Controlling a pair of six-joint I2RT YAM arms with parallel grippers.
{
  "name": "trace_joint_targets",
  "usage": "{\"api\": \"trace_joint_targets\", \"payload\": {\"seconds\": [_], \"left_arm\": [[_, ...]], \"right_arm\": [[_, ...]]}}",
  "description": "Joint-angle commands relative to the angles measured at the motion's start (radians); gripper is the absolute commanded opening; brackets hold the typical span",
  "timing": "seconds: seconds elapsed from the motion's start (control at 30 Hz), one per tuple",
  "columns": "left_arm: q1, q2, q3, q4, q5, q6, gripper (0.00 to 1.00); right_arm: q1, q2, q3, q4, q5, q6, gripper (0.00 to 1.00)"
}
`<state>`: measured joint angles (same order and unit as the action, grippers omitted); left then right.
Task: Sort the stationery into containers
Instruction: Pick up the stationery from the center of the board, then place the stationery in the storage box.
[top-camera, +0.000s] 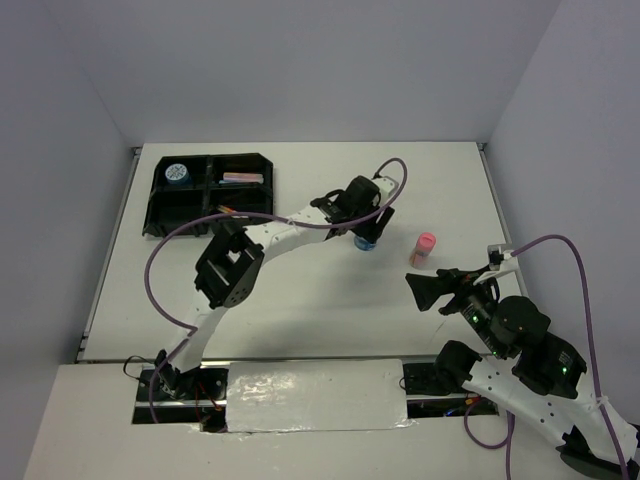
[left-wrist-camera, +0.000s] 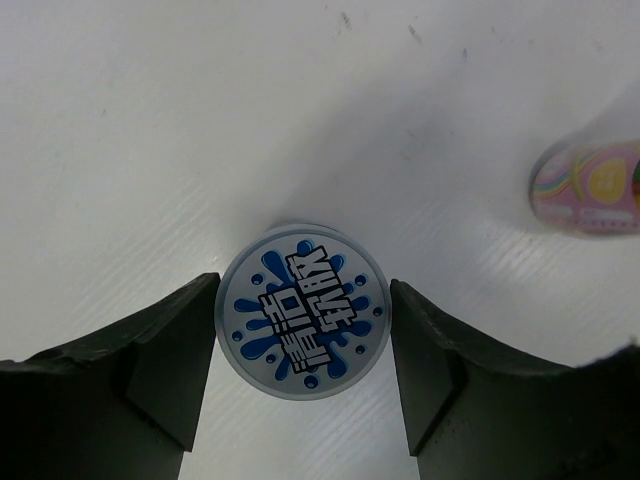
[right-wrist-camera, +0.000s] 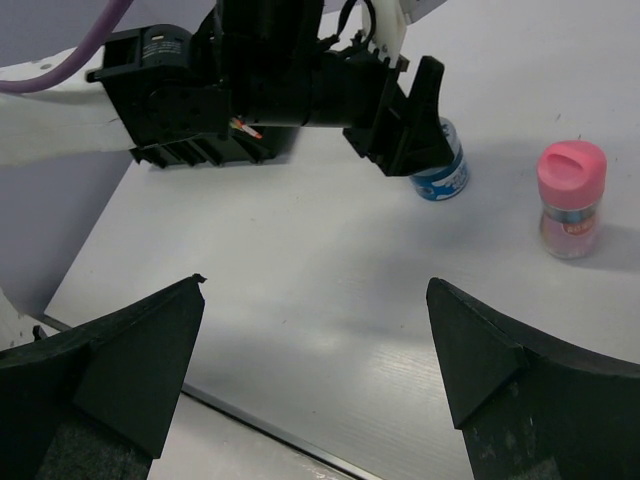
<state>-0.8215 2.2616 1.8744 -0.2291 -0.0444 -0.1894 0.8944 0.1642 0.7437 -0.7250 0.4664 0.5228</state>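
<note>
Top external view alone takes in the whole bench (top-camera: 300, 330). The blue tub (top-camera: 365, 243) is near the middle. The black tray (top-camera: 175, 215) lies well apart from the tub, off to its far left. The pink-capped bottle (top-camera: 424, 248) stands near the tub on its right, not touching it. Only this view shows inside the tray: another tub (top-camera: 177, 173) sits in the far-left compartment and a flat pink item (top-camera: 243, 178) in the compartment beside it.

The left wrist view looks straight down on the blue tub's splash-patterned lid (left-wrist-camera: 303, 322), which the top view mostly hides under the left tool (top-camera: 366, 235). The lid sits squarely between the two fingers (left-wrist-camera: 165, 375). Each pad meets its rim with no gap showing, so the left tool is clenched on the blue tub. The bottle is only a blur at the right edge of this view.

The right wrist view sees the blue tub side-on, its base off the bench and its top half covered by a left finger. The bottle is upright to the tub's right. The right tool (right-wrist-camera: 315, 285) is spread wide and grasps nothing, hanging to the near right of the tub.

Bare bench runs from the tub's near side toward the right tool, and from its far side to the bench's far edge. To the tub's left, the left arm crosses the stretch toward the tray.
</note>
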Motion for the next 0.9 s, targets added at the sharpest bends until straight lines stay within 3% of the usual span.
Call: {"api": "trace_joint_targets", "payload": {"seconds": [0.0, 0.17, 0.3, 0.5, 0.63, 0.87], "left_arm": [[0.002, -0.143, -0.041, 0.039, -0.081, -0.015, 0.0], [0.044, -0.283, -0.044, -0.001, -0.136, -0.047, 0.0], [0.11, -0.373, -0.028, -0.065, -0.273, -0.087, 0.0], [0.423, -0.424, 0.1, -0.246, -0.406, -0.243, 0.0], [0.591, -0.392, 0.179, -0.314, -0.401, -0.303, 0.0], [0.814, -0.326, 0.23, -0.256, -0.218, -0.351, 0.0]], "right_arm": [[0.008, 0.005, -0.004, 0.044, 0.005, -0.02, 1.0], [0.006, 0.001, -0.009, 0.052, 0.003, -0.023, 1.0], [0.006, 0.001, -0.012, 0.055, 0.0, -0.023, 1.0], [0.008, 0.011, -0.023, 0.075, -0.009, -0.032, 1.0], [0.008, 0.029, -0.033, 0.087, -0.012, -0.037, 1.0], [0.008, 0.051, -0.038, 0.096, -0.025, -0.043, 1.0]]}}
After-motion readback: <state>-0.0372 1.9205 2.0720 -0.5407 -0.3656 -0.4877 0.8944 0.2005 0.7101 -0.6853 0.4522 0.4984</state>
